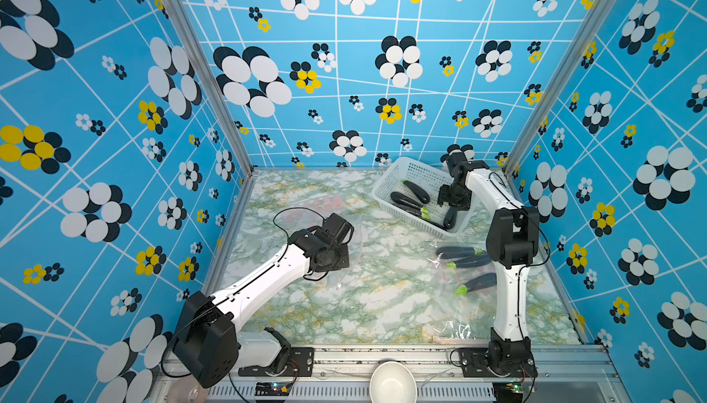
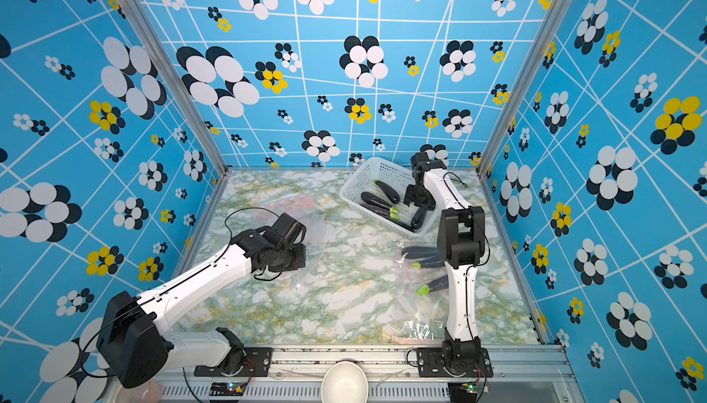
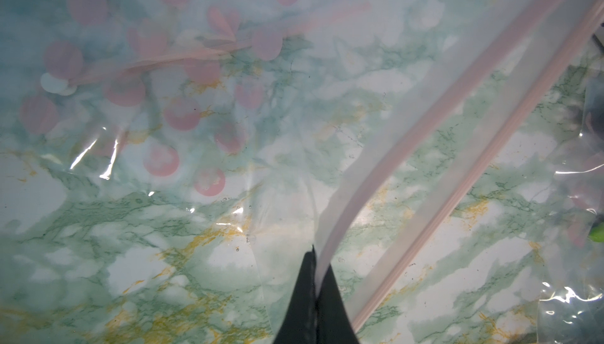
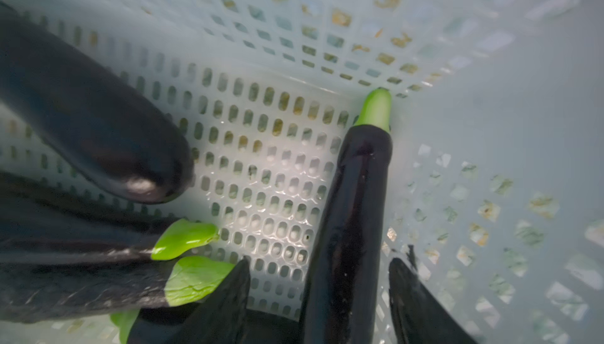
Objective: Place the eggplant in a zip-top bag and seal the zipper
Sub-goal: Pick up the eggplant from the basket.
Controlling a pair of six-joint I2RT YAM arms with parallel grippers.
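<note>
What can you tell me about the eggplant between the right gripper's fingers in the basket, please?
The eggplant is long, slim and glossy dark purple, with a pale green stem cap that points into a corner of the white basket. Its stem end rests on the basket's perforated floor, with the other eggplants off to one side. The right gripper is open and straddles it, its fingers on either side; no contact shows yet.
</note>
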